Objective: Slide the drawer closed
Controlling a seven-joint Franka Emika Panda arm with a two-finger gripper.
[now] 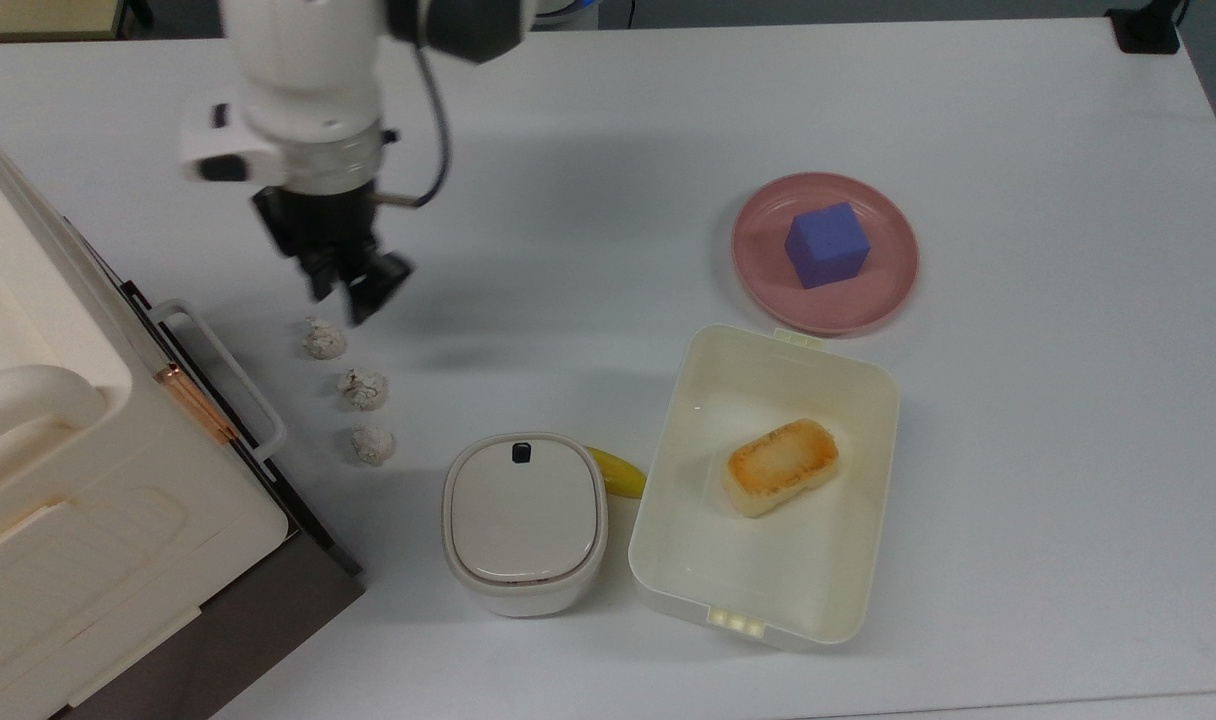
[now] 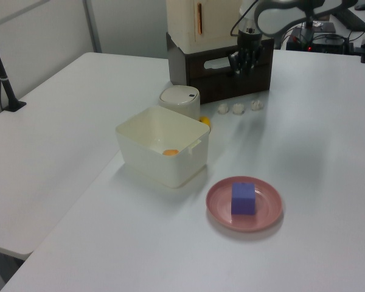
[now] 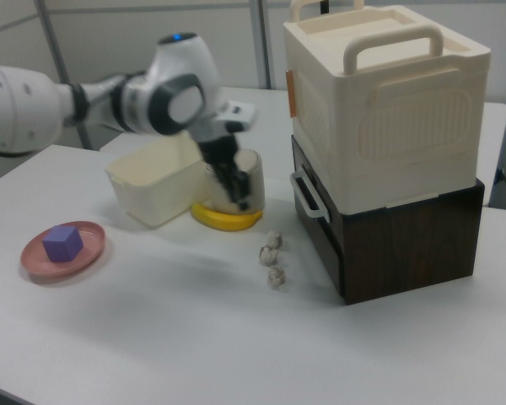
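Jaws (image 1: 353,292): spread a little and holding nothing, hanging above the bare surface (image 1: 588,160) beside the cabinet, apart from the handle.
Arm: wrist points down in the top view, with the jaws between the drawer front and the open middle of the surface, so nothing is being pushed at this instant.
Drawer (image 3: 312,218): pushed in, its dark front flush with the dark brown base under the cream cabinet (image 3: 388,110); none of the wooden box shows, so I judge the closing done.
Handle (image 1: 226,372): the white loop stands proud of the front, free of the jaws.
Three crumpled white lumps (image 1: 364,388): in a row on the surface just in front of the drawer, near the jaws but not touched.
Small lidded bin (image 1: 524,520): further along the front, a banana (image 1: 616,470) wedged between it and the open tub (image 1: 768,590), which holds a piece of browned bread (image 1: 779,466).
Pink plate (image 1: 768,285): well apart, carrying a blue cube (image 1: 826,244).
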